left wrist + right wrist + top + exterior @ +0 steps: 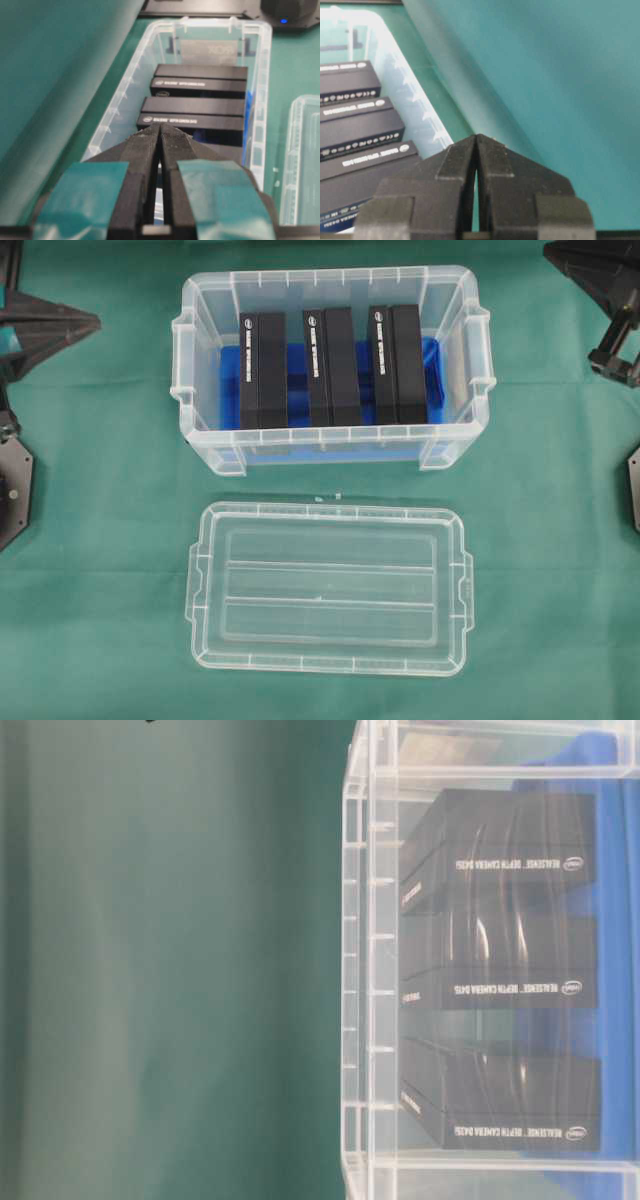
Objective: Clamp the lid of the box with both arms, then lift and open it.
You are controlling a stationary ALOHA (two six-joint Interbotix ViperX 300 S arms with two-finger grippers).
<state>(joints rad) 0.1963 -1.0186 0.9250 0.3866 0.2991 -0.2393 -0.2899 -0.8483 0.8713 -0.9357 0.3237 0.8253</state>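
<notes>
Overhead exterior crops both arms; wrist views show left tool [160, 131] and right tool [476, 140] pinched empty.

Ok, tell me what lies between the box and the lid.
Only a bare strip of green cloth separates the box from the lid, shown in the overhead view.

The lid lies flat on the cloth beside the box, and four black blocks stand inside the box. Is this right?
Not quite: the overhead view shows three black blocks in the box, not four. The lid does lie flat on the cloth beside it.
</notes>
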